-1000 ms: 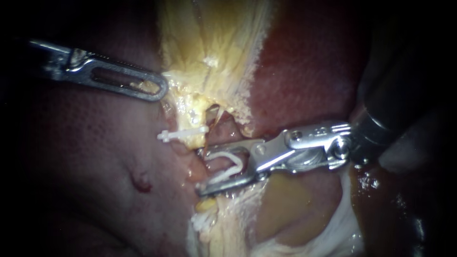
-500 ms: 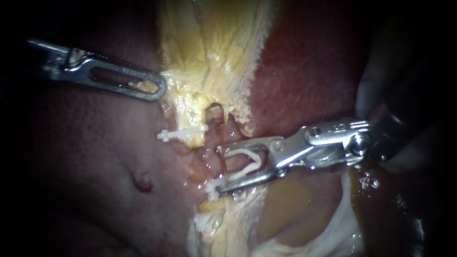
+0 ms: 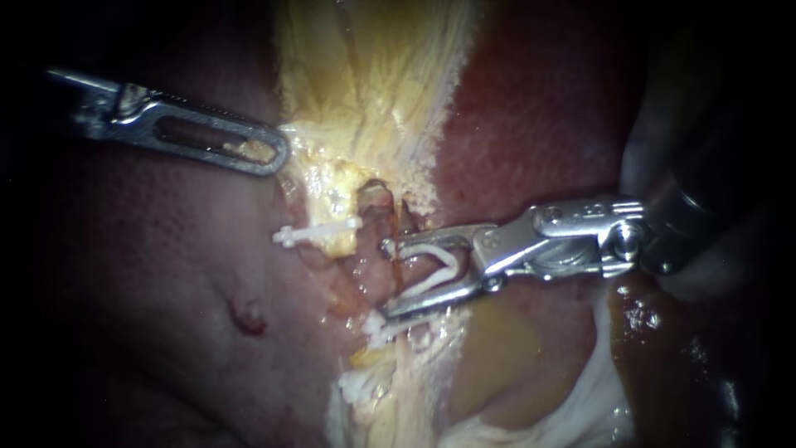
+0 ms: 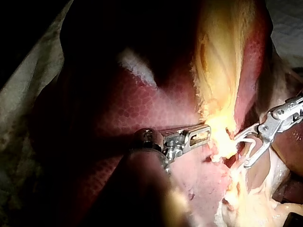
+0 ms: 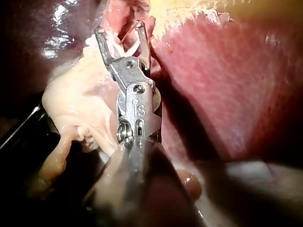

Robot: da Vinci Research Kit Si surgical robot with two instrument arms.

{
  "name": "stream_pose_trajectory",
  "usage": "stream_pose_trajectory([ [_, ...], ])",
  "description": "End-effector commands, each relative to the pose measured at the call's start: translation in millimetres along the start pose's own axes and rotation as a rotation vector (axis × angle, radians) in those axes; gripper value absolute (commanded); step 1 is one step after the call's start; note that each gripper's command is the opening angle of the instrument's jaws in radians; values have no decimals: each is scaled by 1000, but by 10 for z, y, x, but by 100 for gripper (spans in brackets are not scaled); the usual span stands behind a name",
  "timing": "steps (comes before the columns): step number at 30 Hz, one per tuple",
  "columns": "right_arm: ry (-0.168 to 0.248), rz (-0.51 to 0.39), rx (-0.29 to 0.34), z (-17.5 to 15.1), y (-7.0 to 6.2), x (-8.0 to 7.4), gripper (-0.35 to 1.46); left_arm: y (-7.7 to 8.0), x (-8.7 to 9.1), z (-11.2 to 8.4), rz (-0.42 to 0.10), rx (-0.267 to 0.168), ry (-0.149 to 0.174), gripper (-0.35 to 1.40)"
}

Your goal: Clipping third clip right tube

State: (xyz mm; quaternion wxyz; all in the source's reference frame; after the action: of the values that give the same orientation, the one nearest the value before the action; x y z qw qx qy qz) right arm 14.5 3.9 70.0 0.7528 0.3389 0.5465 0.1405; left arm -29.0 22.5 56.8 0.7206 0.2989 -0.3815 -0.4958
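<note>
**Clip held open across a thin, soft tube**

The right instrument (image 3: 387,280) has its end effector spread wide. Both halves are seated against an open white clip (image 3: 448,259), so it carries the clip and does not yet pinch tissue. The thin reddish tube (image 3: 396,264) seems to lie in the mouth of that clip, near the tips. How deep it sits I cannot tell.

The left instrument (image 3: 269,156), well apart from the right end effector, is pressed together on the edge of the yellow tissue (image 3: 365,75).

The tube looks soft, wet and easily torn. I judge that bare metal should not take it. Only the clip should enclose it, square across, with its whole width inside before closing.

Room is tight at the tips. A closed clip (image 3: 319,234) lies just ahead of the upper half, and another white clip (image 3: 375,326) sits right beside the lower half. The liver (image 3: 539,124) lies alongside the end effector. The freest way out looks to be back along the shaft.
</note>
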Motion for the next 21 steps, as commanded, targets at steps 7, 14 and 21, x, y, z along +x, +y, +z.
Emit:
stream_pose_trajectory([
  [7, 22, 27, 7, 7, 5, 0, 49, 0, 0, 0, 0, 0, 0, -35],
  [14, 53, 73, 34, 10, 13, -5, 49, 0, 0, 0, 0, 0, 0, -35],
  [21, 104, 116, 89, 8, 23, -11, 49, 0, 0, 0, 0, 0, 0, -35],
])
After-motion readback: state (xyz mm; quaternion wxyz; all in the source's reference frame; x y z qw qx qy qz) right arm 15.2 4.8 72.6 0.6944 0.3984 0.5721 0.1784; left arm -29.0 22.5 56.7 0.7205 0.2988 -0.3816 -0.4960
